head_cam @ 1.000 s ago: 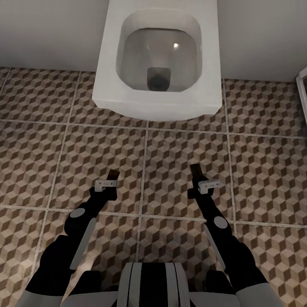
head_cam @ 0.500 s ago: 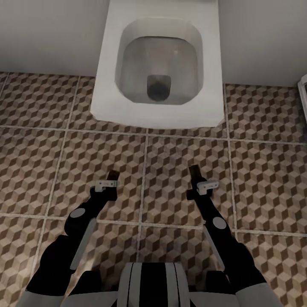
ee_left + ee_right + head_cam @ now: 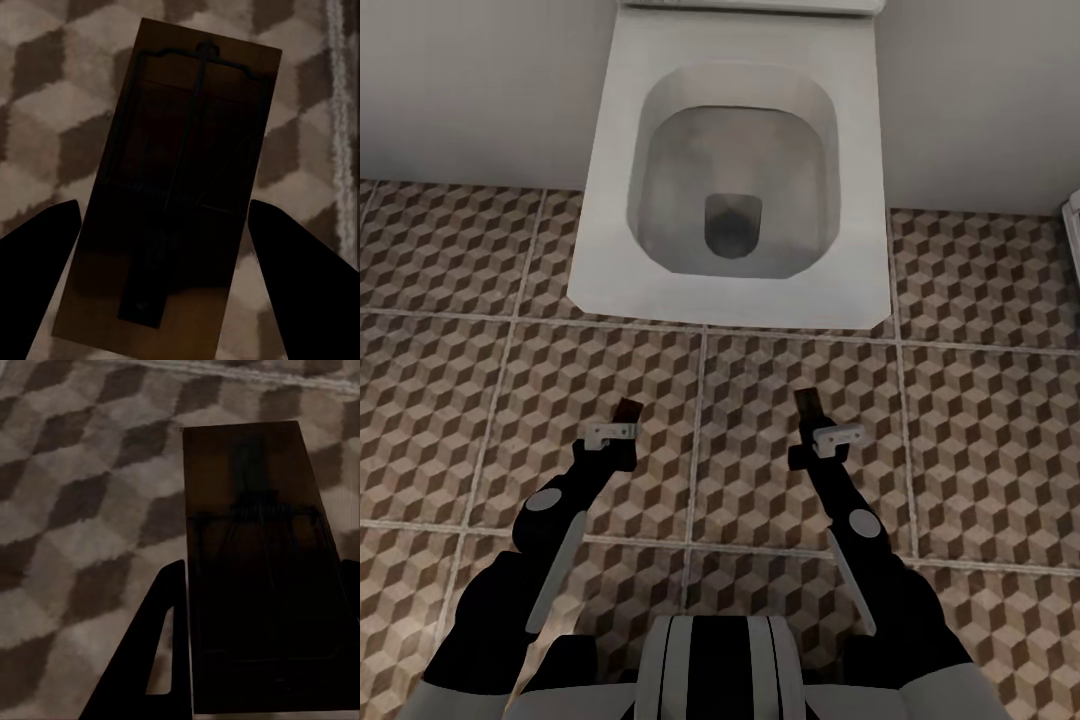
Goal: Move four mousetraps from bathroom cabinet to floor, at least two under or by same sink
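Each gripper is clamped on a mousetrap over the tiled floor (image 3: pixel 450 370): the left gripper (image 3: pixel 624 415) carries one trap (image 3: pixel 169 195), the right gripper (image 3: pixel 812 410) another (image 3: pixel 259 562). Neither is set down yet, and the toilet (image 3: pixel 610 170) fills the upper frame. Both traps' long axes point toward it.

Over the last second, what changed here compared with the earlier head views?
The whole view shifted: the toilet now sits lower and larger in the picture, so the camera moved closer, not the fixtures. The right gripper drifted slightly inward. Each gripper still holds a mousetrap: the left gripper on one, the right on another, above the tiled floor.
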Controlling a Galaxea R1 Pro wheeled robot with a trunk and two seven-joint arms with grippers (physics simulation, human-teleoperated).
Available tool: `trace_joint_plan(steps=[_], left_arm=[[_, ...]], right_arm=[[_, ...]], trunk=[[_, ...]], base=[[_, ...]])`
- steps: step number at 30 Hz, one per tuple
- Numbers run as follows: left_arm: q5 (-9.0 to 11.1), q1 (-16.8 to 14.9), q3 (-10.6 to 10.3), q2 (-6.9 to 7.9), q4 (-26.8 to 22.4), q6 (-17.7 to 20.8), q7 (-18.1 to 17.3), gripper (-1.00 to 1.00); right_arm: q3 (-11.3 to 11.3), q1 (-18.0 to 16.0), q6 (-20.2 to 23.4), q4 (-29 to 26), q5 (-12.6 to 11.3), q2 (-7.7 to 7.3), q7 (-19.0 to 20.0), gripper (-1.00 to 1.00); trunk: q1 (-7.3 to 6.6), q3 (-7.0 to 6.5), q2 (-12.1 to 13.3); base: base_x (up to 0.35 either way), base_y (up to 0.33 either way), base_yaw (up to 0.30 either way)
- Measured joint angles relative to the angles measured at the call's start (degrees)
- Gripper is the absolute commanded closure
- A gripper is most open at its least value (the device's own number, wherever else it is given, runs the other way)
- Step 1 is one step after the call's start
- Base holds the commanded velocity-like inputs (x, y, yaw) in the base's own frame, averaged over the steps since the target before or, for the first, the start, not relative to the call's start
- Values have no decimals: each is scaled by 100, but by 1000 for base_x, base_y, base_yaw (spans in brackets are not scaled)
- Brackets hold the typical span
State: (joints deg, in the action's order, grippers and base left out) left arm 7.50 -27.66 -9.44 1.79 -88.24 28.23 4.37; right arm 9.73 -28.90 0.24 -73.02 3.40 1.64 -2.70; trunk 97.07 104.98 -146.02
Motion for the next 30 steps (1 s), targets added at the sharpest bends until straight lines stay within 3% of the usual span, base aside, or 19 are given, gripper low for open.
trace_joint_plan(steps=[13,16,21,30], left_arm=[[8,0,-555,-17,58,-3,5,100],[13,0,-610,-48,64,-6,-1,100],[19,0,-664,-226,79,-10,-19,100],[18,0,-656,-410,502,-93,-25,100]], right_arm=[[327,0,21,147,0,105,-1,100],[334,-1,23,182,4,202,-1,100],[333,0,24,206,7,373,-8,100],[315,0,53,253,15,384,-10,100]], trunk=[[0,0,0],[0,0,0],[0,0,0],[0,0,0]], base=[[0,0,0],[0,0,0],[0,0,0],[0,0,0]])
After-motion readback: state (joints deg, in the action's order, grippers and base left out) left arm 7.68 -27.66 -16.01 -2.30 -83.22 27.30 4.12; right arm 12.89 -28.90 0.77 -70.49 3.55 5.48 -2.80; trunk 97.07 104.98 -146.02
